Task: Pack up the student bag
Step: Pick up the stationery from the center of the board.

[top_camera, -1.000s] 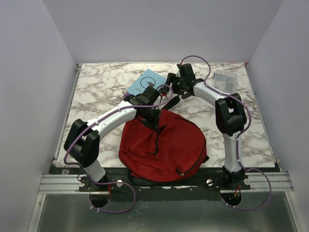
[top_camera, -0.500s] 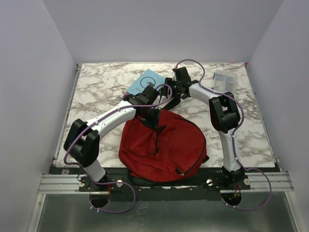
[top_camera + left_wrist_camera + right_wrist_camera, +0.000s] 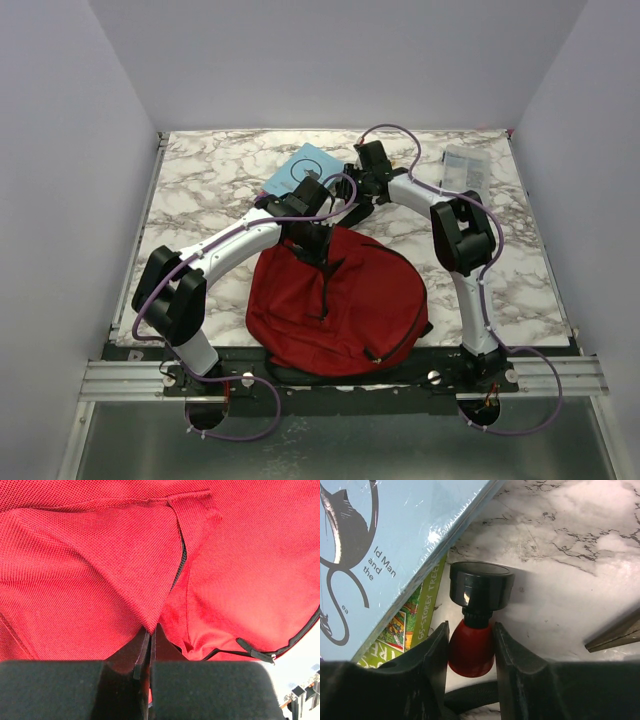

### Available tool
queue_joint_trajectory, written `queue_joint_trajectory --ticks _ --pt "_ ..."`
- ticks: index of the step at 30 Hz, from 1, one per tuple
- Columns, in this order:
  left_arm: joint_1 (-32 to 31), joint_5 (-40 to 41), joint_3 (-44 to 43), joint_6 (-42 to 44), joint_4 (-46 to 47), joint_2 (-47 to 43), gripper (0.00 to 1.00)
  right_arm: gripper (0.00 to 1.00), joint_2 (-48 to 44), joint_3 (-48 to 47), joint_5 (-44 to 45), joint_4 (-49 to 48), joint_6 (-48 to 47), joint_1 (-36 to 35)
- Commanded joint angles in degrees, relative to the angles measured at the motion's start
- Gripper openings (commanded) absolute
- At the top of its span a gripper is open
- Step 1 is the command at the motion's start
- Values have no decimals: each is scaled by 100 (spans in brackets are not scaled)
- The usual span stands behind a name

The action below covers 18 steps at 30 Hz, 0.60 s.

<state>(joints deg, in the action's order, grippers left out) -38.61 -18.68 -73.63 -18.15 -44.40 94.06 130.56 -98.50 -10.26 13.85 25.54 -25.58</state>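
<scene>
White marble tabletop with grey veins lay under both arms, closed in by plain pale walls. At the bottom of the left wrist view, the left gripper had its two dark fingers pressed together on a pointed fold of red fabric, with no gap between them. That fold belonged to the student bag, whose red cloth filled nearly all of that view. A black zipper ran down from the upper centre toward the pinch. A black strap end lay along the bag's edge at lower right.

In the right wrist view, the right gripper was clamped on a small red object, one finger against each side. Its round black cap stood out past the fingertips over the marble. Just left of the cap lay a light blue book with a dark line drawing, overlapping a green book beneath it.

In the top view the bag sat at the lower centre of the table, between the two arm bases. The left fingers held it at its upper edge. The right fingers were just above that edge, off the bag, between it and the books. A clear plastic item lay at the upper right, well apart.
</scene>
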Motion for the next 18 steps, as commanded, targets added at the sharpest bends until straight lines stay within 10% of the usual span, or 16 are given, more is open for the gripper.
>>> queue_joint_trajectory --ticks 1,18 --pt "37 -91 -203 -13 65 -11 0 32 -293 56 391 338 -119 -51" --pt "32 -13 -188 -13 63 6 0 10 -3531 2860 -423 -110 197 -50"
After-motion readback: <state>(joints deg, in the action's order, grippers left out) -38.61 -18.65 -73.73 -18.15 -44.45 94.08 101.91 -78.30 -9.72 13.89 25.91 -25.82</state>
